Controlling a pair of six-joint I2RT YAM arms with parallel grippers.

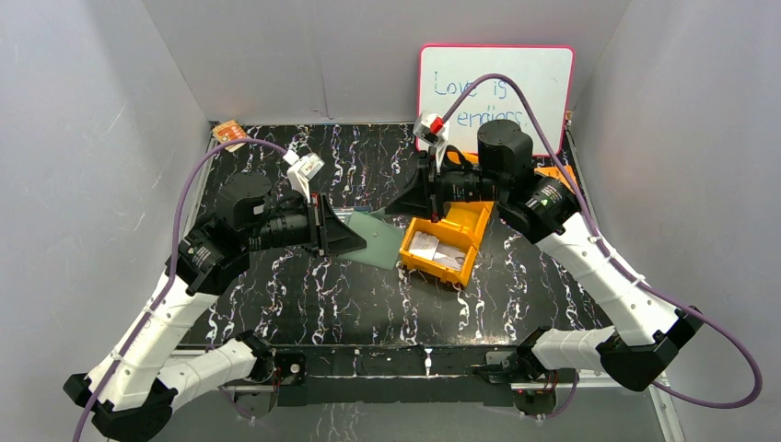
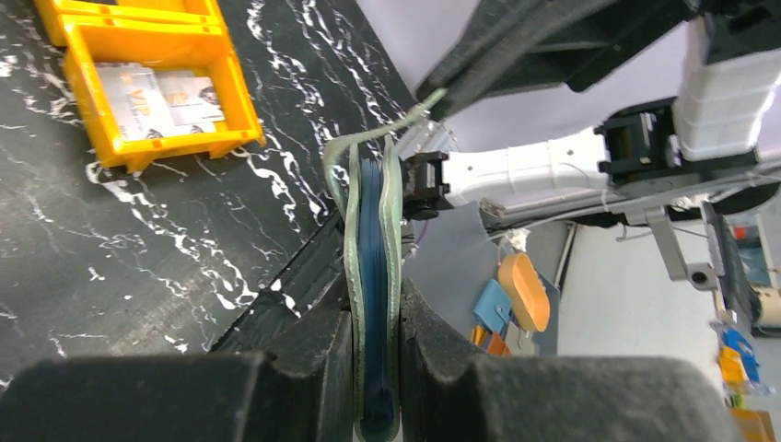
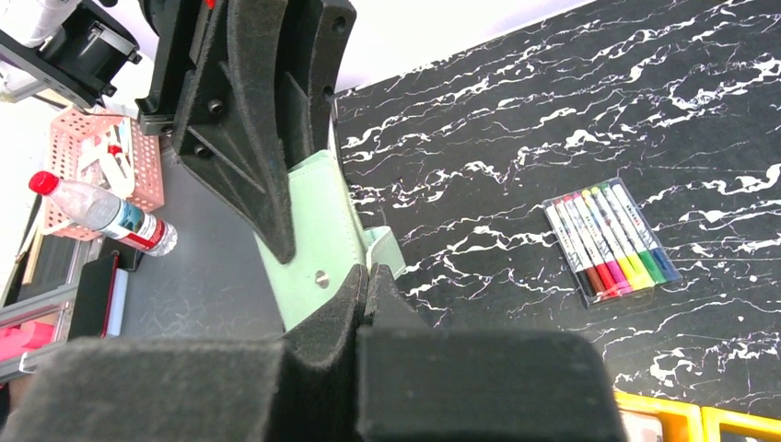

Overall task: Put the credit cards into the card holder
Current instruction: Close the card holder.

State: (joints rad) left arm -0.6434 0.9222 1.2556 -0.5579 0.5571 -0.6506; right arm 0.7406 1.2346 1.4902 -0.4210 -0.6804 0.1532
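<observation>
Pale green card holder (image 1: 373, 238), orange bin (image 2: 175, 147), black white-veined table (image 1: 350, 304)

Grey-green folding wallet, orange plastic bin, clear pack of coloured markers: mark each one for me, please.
grey-green folding wallet (image 1: 379, 241), top external view, on its flat outer cover
orange plastic bin (image 2: 175, 147), left wrist view, on its near outer wall
clear pack of coloured markers (image 3: 612, 241), right wrist view, on the middle pens

The left arm (image 1: 157, 322) rises from its near-left base toward the middle, wrist level. The left gripper (image 1: 357, 238) points right, clamped on the card holder (image 1: 379, 245) (seen edge-on between its pads). The right arm (image 1: 599, 267) bends leftward. The right gripper (image 1: 394, 208) has its fingers pressed together, its tips facing the left one's.
</observation>
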